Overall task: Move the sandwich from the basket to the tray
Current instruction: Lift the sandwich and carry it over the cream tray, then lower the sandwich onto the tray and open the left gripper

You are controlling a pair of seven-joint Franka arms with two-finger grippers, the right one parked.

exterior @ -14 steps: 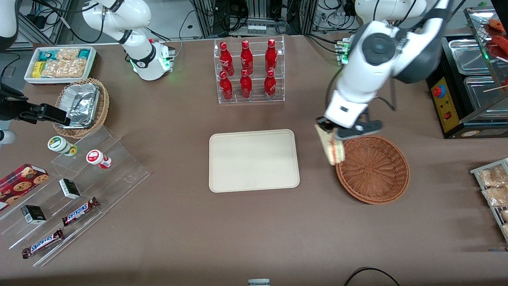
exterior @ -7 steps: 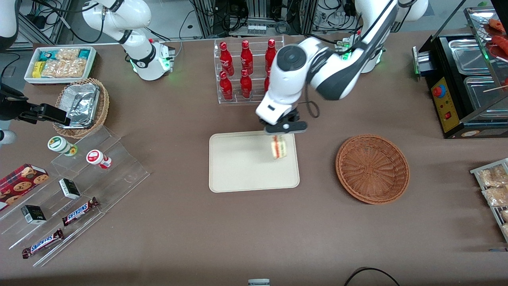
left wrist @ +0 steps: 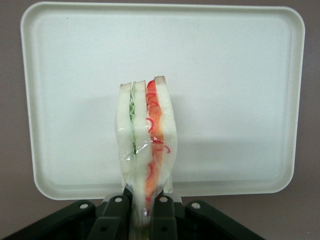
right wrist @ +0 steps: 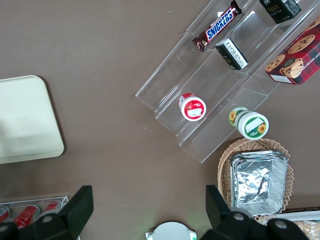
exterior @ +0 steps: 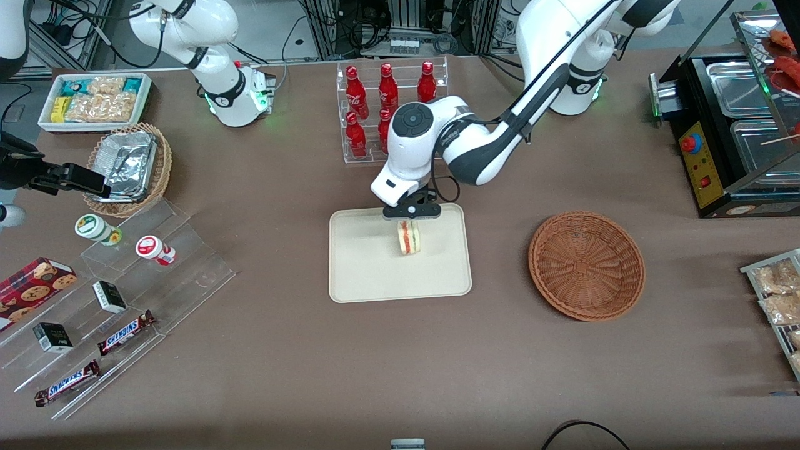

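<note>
The wrapped wedge sandwich (exterior: 409, 237) (left wrist: 145, 135), white bread with red and green filling, hangs over the cream tray (exterior: 369, 275) (left wrist: 230, 75), above its part farther from the front camera. My left gripper (exterior: 410, 213) (left wrist: 144, 220) is shut on the sandwich's narrow end, its black fingers (left wrist: 164, 217) pinching the wrapper. Whether the sandwich touches the tray I cannot tell. The reddish-brown wicker basket (exterior: 586, 265) sits beside the tray toward the working arm's end of the table, with nothing in it.
A clear rack of red bottles (exterior: 390, 112) stands just past the tray's edge, close to my arm's elbow. Acrylic steps with snack bars and cups (exterior: 112, 294) and a foil-filled wicker basket (exterior: 128, 169) lie toward the parked arm's end.
My gripper carried the sandwich from above the basket's rim across to the tray, and has since moved further over the tray and lower.
</note>
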